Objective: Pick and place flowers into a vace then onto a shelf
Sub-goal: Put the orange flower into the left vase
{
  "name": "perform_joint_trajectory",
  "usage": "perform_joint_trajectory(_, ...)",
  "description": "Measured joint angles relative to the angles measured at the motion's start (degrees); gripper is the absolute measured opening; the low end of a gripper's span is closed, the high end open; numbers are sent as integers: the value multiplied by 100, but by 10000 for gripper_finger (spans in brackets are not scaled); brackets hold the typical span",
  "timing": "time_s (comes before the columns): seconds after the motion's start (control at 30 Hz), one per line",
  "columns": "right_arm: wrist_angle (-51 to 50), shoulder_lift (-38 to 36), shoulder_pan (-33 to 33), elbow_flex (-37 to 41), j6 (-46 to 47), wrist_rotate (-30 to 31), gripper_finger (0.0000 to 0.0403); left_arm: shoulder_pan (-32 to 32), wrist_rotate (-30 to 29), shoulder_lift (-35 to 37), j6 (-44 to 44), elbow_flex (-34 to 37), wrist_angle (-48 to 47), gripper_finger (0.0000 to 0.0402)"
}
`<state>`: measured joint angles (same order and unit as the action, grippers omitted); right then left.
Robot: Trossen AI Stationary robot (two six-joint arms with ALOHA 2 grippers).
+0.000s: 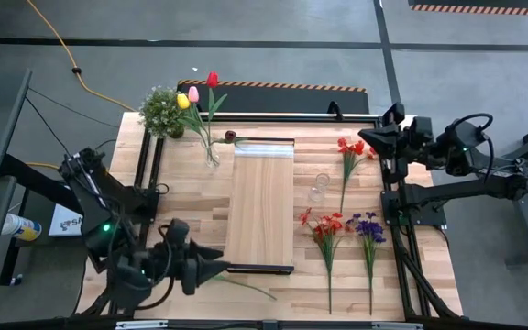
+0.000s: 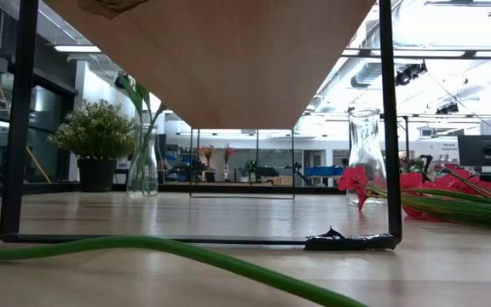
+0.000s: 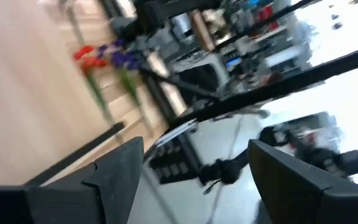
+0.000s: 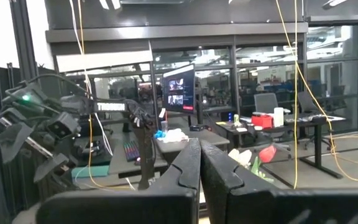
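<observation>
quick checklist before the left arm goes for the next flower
1. Left gripper open and empty: ok.
2. Loose stem on the table beside it, unobstructed: ok.
3. Vase upright, already holding the yellow, pink and red tulips: ok.
4. Right gripper shut, parked at the far right corner, out of the way: ok.
5. Shelf top bare for the vase later: ok.
6. Which flower that stem belongs to: cannot tell.

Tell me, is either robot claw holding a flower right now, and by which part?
No. The left gripper is open and empty; the right gripper is shut on nothing. A green stem lies loose on the table.
</observation>
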<state>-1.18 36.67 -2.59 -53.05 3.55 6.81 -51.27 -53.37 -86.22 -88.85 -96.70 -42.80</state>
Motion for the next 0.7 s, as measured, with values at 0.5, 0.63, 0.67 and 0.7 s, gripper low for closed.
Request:
perform_joint_trajectory(0.5,-149,0,0,1,52,-733,0,-609,2122,-30,-633,0,-1975,321)
perform_joint_trajectory(0.63,-154,0,-2,1,171,-730,0,-609,2769,-50,-744,0,-2776,321)
perform_joint_trajectory(0.67,-152,0,-2,1,189,-730,0,-609,2771,-71,-695,0,-2905,321)
perform_joint_trajectory(0.7,-152,0,-1,1,197,-730,0,-612,2762,-89,-594,0,-3019,321)
